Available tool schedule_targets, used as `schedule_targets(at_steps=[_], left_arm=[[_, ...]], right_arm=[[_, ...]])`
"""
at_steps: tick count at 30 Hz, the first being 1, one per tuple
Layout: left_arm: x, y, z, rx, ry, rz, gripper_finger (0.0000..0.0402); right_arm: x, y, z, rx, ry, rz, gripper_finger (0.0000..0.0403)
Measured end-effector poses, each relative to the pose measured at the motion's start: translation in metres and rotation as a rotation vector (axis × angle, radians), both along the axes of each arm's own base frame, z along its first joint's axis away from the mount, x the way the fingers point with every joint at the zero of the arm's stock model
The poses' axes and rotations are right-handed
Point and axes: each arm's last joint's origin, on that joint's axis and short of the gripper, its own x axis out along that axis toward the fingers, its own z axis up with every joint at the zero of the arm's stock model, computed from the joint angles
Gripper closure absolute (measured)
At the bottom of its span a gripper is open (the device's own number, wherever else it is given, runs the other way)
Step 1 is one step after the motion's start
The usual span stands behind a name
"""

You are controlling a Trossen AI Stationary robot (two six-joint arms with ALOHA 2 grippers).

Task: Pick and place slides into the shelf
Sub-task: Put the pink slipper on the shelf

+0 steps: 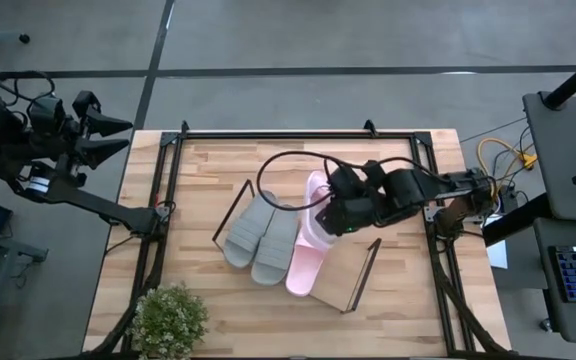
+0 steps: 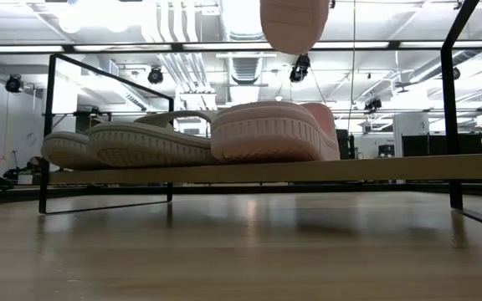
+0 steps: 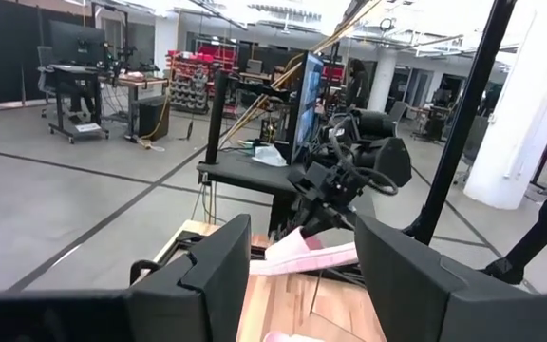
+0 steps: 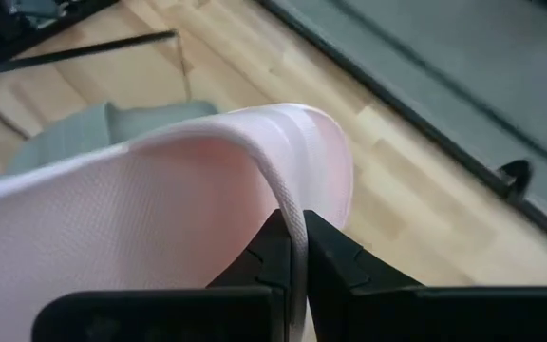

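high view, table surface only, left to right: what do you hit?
Potted plant → grey pair of slides → pink slide on the shelf → right gripper, shut on the second pink slide → bare end of the shelf.

You are looking at a robotics lab or workshop: past the table [image 1: 268, 300] at twelve o'clock runs a grey concrete floor [image 3: 65, 190], with workbenches [image 3: 74, 81], red parts racks [image 3: 193, 81], monitors [image 3: 310, 104], white columns [image 3: 525, 104], and exposed ceiling ducts [image 2: 178, 71] overhead.
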Motion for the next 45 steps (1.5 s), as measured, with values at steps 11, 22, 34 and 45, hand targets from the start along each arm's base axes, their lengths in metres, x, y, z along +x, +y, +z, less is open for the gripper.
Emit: schedule_targets(at_steps=[11, 22, 34, 45], left_arm=[[-0.008, 0.002, -0.002, -0.028, -0.016, 0.0, 0.0226], [-0.009, 0.002, -0.002, -0.019, -0.014, -0.001, 0.0226], [-0.008, 0.001, -0.002, 0.002, -0.009, -0.002, 0.0226], [-0.01, 0.002, -0.002, 0.007, -0.013, -0.001, 0.0226]], right_arm=[[0.0, 0.013, -0.014, 0.166, 0.035, -0.014, 0.0392], [-0.001, 0.033, -0.053, 0.209, 0.193, 0.005, 0.0392], [-0.011, 0.051, -0.1, 0.168, 0.351, -0.012, 0.0392], [-0.014, 0.057, -0.104, 0.15, 0.387, 0.036, 0.0392]])
